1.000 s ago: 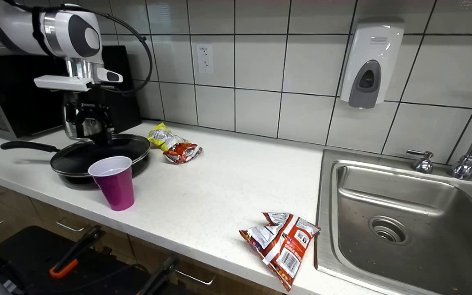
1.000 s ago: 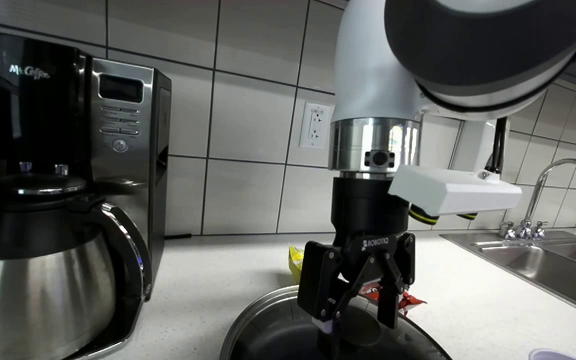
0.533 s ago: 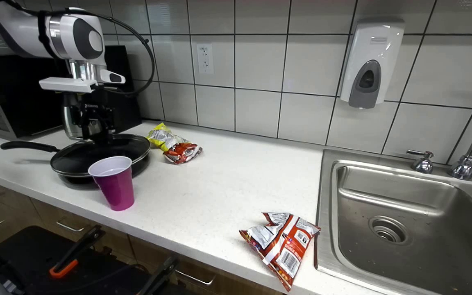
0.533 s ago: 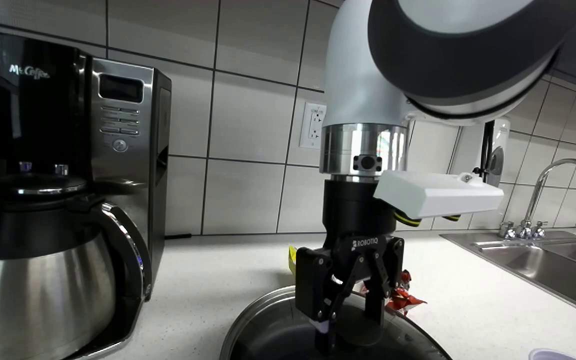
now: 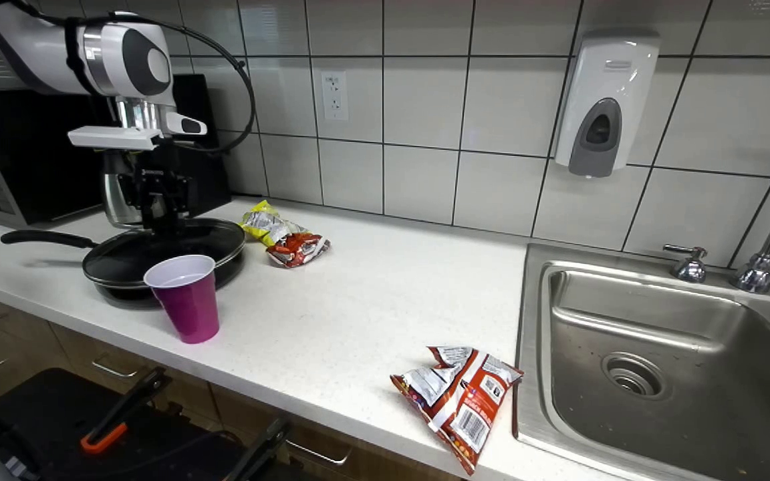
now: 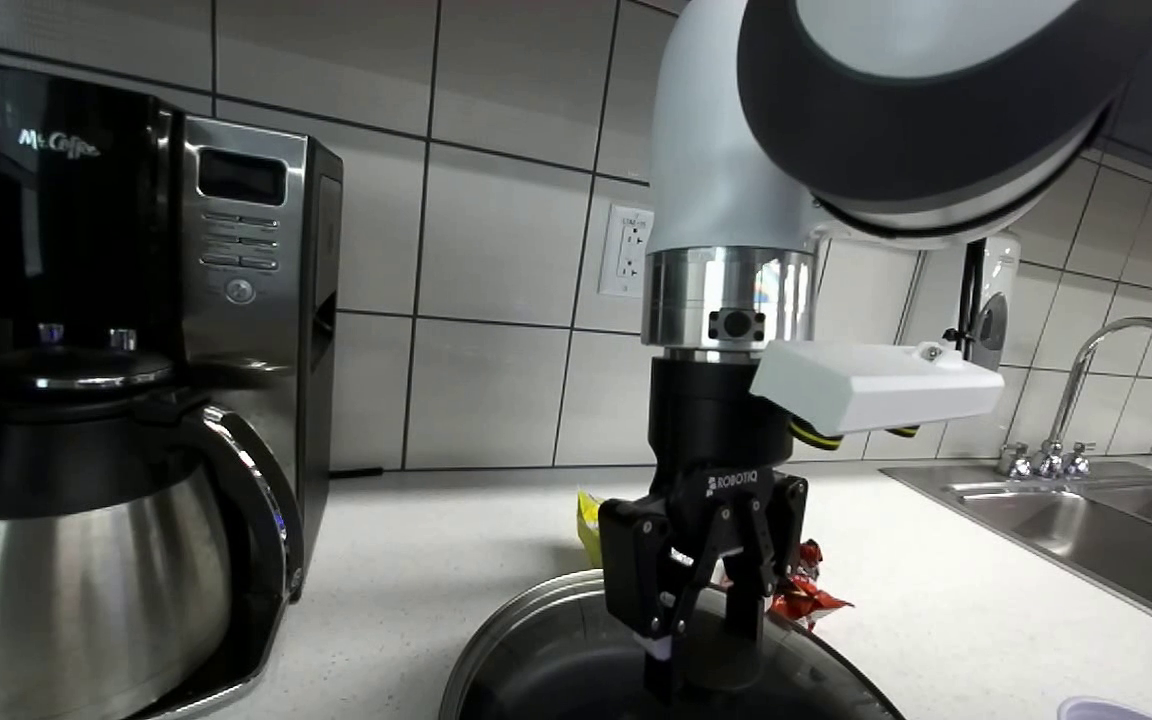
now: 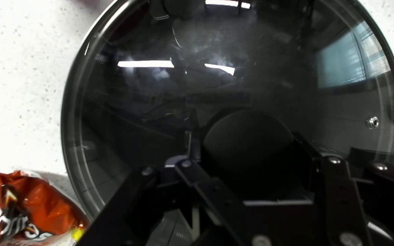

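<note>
A black frying pan [image 5: 132, 292] stands on the white counter under a glass lid [image 7: 268, 75] with a steel rim. The lid's round black knob [image 7: 248, 136] sits between the fingers of my gripper [image 6: 703, 660], which points straight down. In the wrist view one finger [image 7: 194, 147] lies along the knob's side, and the opposite one borders its other side. No gap shows there, though the dark area hides the exact contact. The lid rests flat on the pan. A magenta cup [image 5: 191, 307] stands upright in front of the pan.
A yellow bag [image 5: 263, 220] and a red bag [image 5: 297, 249] lie beside the pan. Another red bag [image 5: 472, 401] lies at the counter edge by the steel sink [image 5: 531, 321]. A coffee maker [image 6: 261, 370] stands near the pan, whose handle [image 5: 47, 236] sticks out sideways.
My gripper has shifted a little sideways over the knob, then stayed nearly in place. Its fingers have drawn closer together around the knob. Lid, pan, cup and bags have not moved.
</note>
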You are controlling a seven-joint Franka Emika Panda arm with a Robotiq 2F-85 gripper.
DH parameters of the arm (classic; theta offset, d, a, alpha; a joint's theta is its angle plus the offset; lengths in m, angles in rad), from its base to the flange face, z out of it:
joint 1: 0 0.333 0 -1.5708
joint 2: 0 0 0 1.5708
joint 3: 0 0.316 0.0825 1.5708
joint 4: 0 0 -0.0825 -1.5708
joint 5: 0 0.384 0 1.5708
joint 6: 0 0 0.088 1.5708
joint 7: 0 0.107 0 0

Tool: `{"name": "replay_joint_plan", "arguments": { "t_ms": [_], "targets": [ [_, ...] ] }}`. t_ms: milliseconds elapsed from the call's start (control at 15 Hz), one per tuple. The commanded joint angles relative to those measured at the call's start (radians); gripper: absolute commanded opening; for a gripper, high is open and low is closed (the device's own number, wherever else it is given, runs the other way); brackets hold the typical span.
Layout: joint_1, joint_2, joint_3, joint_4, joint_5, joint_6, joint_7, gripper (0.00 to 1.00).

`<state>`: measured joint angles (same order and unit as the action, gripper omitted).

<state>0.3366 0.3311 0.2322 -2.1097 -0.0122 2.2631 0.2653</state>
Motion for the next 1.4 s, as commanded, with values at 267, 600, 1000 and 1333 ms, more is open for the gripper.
{"name": "replay_joint_plan", "arguments": {
  "t_ms": [267, 600, 1000, 1333],
  "targets": [
    [0.017, -0.048, 0.006, 0.028, -0.007, -0.038, 0.013, 0.39],
    [0.019, -0.087, 0.012, 0.022, -0.005, -0.039, 0.008, 0.39],
    [0.009, -0.145, 0.011, -0.003, -0.002, -0.039, -0.005, 0.39],
    [-0.015, -0.205, 0.001, -0.047, -0.001, -0.033, -0.028, 0.39]
  ]
}}
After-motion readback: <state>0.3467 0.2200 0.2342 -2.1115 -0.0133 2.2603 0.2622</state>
